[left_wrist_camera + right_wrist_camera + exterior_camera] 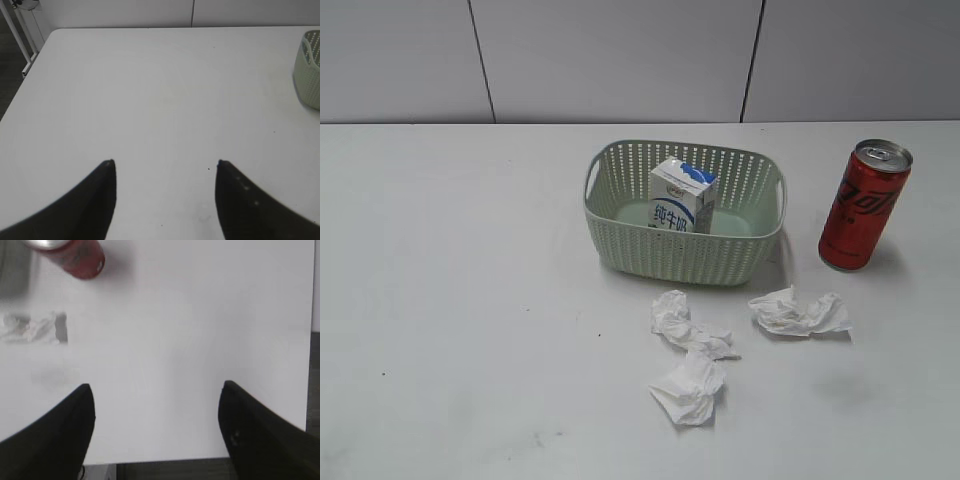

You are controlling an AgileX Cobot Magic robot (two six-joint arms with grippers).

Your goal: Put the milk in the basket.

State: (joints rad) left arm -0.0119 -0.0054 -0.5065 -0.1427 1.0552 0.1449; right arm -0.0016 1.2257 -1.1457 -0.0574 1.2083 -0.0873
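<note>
- Nearest the exterior camera, a crumpled white tissue (689, 390) lies on the white desk (460, 330), at about 6 o'clock from the basket.
- A second crumpled tissue (688, 325) sits just behind it, the two touching or nearly so; a third tissue (800, 312) lies apart at about 3 o'clock from that one.
- The basket (675, 250), pale green with lattice sides and a cut-out handle at each end, stands on the desk behind the tissues.
- The milk (682, 197), a small white carton with a blue top and blue characters on its front, stands upright inside the basket, its base hidden by the near wall.
- A tall red can (864, 204) stands upright on the desk at 3 o'clock from the basket, near it but not touching.
- In the left wrist view, the left gripper (165, 162) hangs over bare desk with its dark fingers spread wide and nothing between them; an edge of the basket shows at about 2 o'clock.
- In the right wrist view, the right gripper (157, 386) is likewise spread wide and empty, above the desk's edge; the red can shows blurred at about 11 o'clock, with a blurred tissue below it.
- Neither gripper appears in the exterior view.
</note>
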